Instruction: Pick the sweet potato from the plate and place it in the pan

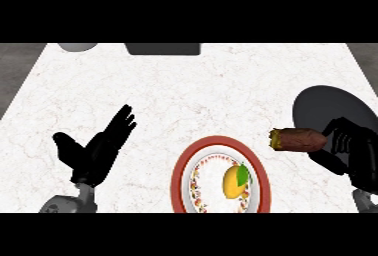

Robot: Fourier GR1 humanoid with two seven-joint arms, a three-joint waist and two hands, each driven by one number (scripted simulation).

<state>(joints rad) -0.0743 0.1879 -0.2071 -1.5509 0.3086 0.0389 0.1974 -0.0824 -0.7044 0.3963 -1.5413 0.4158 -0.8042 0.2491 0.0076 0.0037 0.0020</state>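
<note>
The right hand [353, 150], fingers curled round the sweet potato [297, 139], holds it between the red-rimmed plate [215, 143] and the dark pan [325, 107], so it should carry on over the pan before releasing, while the left hand [94, 147] rests open to the left of the plate.

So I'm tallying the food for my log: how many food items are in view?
2. The sweet potato is in the right hand, beside the pan. A yellow fruit lies on the plate. None seem hidden.
</note>
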